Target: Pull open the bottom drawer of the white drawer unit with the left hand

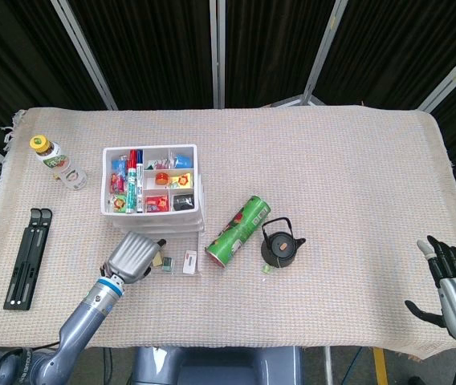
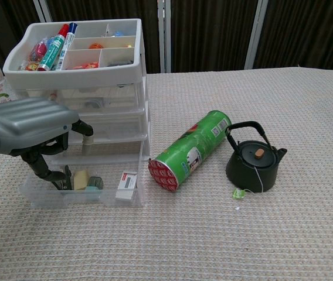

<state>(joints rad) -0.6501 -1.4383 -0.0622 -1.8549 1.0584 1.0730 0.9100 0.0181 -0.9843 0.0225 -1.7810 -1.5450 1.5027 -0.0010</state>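
The white drawer unit (image 1: 152,183) (image 2: 102,88) stands left of centre, its top tray full of markers and small items. Its clear bottom drawer (image 2: 84,190) (image 1: 176,263) is pulled out toward me, showing small items inside. My left hand (image 2: 31,132) (image 1: 134,255) hangs over the drawer's left front, fingers reaching down inside it, behind its front edge. My right hand (image 1: 455,289) rests far off at the table's right front edge, fingers spread and holding nothing.
A green and red can (image 1: 237,230) (image 2: 189,150) lies on its side just right of the drawer. A black teapot (image 1: 280,243) (image 2: 254,164) sits just right of it. A bottle (image 1: 55,160) and a black stand (image 1: 27,257) lie at the left.
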